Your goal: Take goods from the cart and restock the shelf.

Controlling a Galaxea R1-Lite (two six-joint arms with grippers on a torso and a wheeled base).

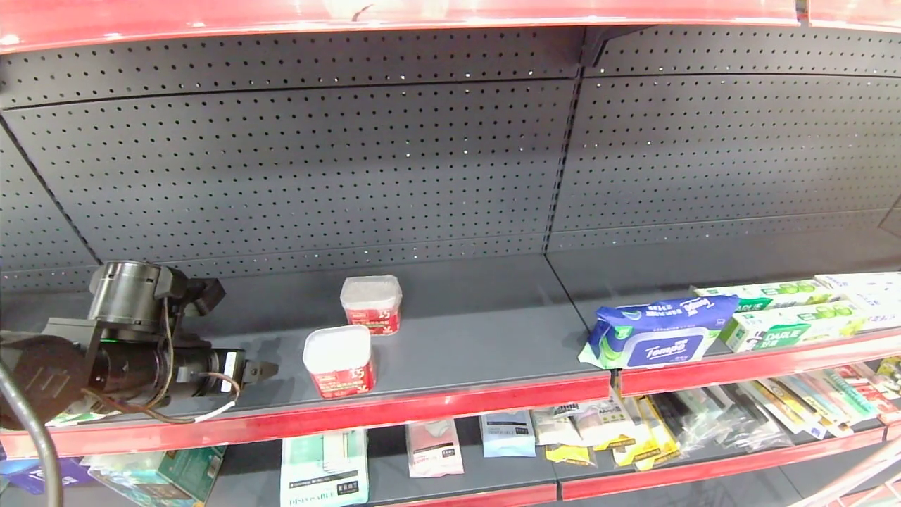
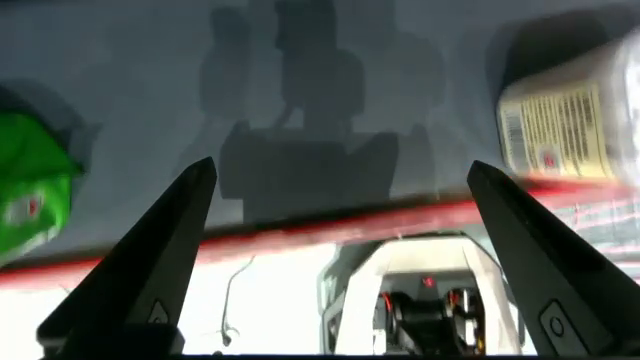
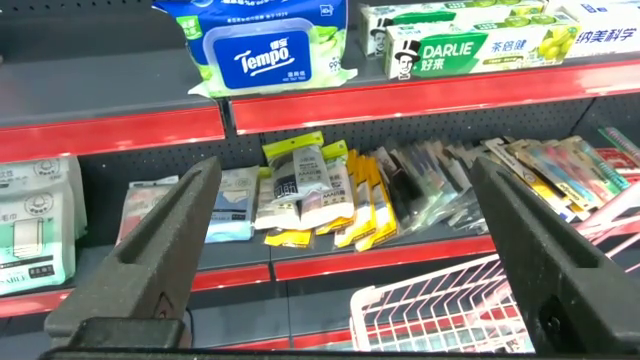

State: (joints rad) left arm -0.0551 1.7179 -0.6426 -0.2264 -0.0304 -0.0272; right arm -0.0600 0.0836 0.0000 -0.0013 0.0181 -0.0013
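Two red-and-white tubs stand on the grey shelf [image 1: 479, 331], one near the front edge [image 1: 339, 360] and one behind it [image 1: 371, 303]. My left gripper [image 1: 260, 370] lies low over the shelf just left of the front tub, open and holding nothing. In the left wrist view the same gripper [image 2: 342, 168] has its fingers wide apart over the shelf's red front edge, with a tub [image 2: 570, 120] off to one side. My right gripper [image 3: 347, 162] is open and empty, facing the lower shelves above the pink wire cart [image 3: 440, 310].
A blue wet-wipes pack [image 1: 658, 332] and green-white toothpaste boxes [image 1: 781, 313] lie on the shelf's right part. Packets and pouches [image 1: 619, 426] fill the lower shelf. A green pack [image 2: 30, 200] lies beside the left gripper. Perforated back panels close the shelf behind.
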